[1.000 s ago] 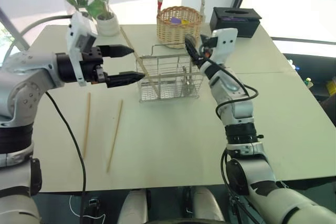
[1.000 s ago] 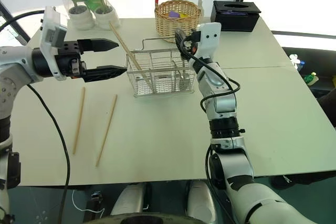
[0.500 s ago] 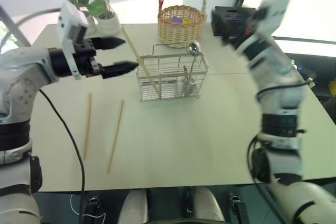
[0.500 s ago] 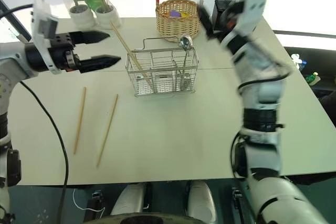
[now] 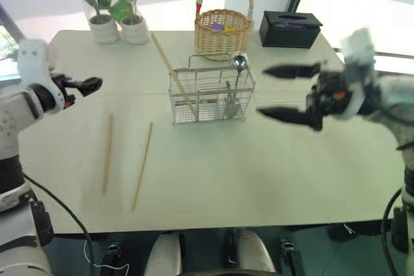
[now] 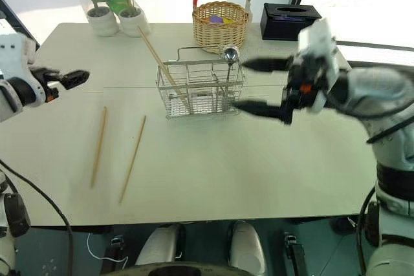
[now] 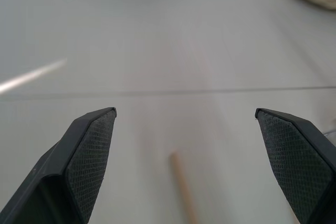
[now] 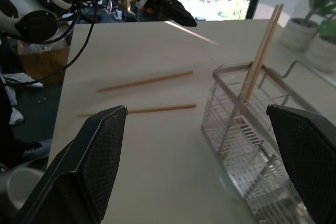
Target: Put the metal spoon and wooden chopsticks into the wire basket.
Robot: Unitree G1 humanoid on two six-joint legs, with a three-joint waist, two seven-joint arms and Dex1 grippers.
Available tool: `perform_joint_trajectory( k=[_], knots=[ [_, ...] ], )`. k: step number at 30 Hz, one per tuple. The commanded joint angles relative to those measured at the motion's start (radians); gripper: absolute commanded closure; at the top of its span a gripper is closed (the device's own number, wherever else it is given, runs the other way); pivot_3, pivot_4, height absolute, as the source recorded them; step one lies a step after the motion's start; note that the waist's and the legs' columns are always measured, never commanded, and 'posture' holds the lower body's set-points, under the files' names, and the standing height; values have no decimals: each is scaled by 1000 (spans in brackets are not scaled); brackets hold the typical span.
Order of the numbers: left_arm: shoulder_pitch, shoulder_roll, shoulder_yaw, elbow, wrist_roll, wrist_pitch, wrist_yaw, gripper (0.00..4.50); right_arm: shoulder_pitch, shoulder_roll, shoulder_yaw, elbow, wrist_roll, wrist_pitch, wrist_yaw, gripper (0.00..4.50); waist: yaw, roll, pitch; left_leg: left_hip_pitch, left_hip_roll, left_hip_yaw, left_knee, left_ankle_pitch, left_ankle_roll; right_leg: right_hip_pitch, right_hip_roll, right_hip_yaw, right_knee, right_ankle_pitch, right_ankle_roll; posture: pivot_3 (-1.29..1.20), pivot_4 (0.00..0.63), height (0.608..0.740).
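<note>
The wire basket (image 5: pixel 210 95) stands mid-table. The metal spoon (image 5: pixel 239 64) stands upright in it, bowl up. A pair of wooden chopsticks (image 5: pixel 169 69) leans in its left end. Two more wooden chopsticks (image 5: pixel 107 153) (image 5: pixel 142 165) lie flat on the table, left of the basket. My right gripper (image 5: pixel 261 92) hovers open and empty just right of the basket, pointing left at it. My left gripper (image 5: pixel 87 87) is open and empty at the far left, above the table, with one chopstick's end (image 7: pixel 181 182) below its jaws.
A woven wicker basket (image 5: pixel 222 30) with a tall handle stands behind the wire basket. A black box (image 5: pixel 290 28) is at the back right, and two potted plants (image 5: pixel 103 27) at the back left. The table's front edge (image 5: pixel 213 224) is near me.
My right gripper left the spoon standing in the basket, swung out to the right and now points back at it. My left arm drew away from the basket to the far left and sank.
</note>
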Motion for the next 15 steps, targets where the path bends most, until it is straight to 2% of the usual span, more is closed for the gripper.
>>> perform_joint_trajectory(
  k=[1,8,15],
  knots=[
    [-20,-17,-14,62,37,26,32,0,16,6,-14,-63,8,-24,-19,100,0,-1,0,0,0,0,0,1,-1,0,0,0,0,0,-1,0,150,712],
    [-162,-77,-217,315,133,7,6,0,38,40,-9,-83,24,-6,-81,100,24,-5,-1,-1,0,0,-1,2,-4,-1,0,0,0,1,-1,0,150,712],
    [-267,-114,-300,508,170,34,-48,0,74,44,-20,-129,50,9,-121,100,21,-5,-1,-2,0,0,-2,3,-4,-2,0,0,0,1,-1,0,150,712]
  ],
)
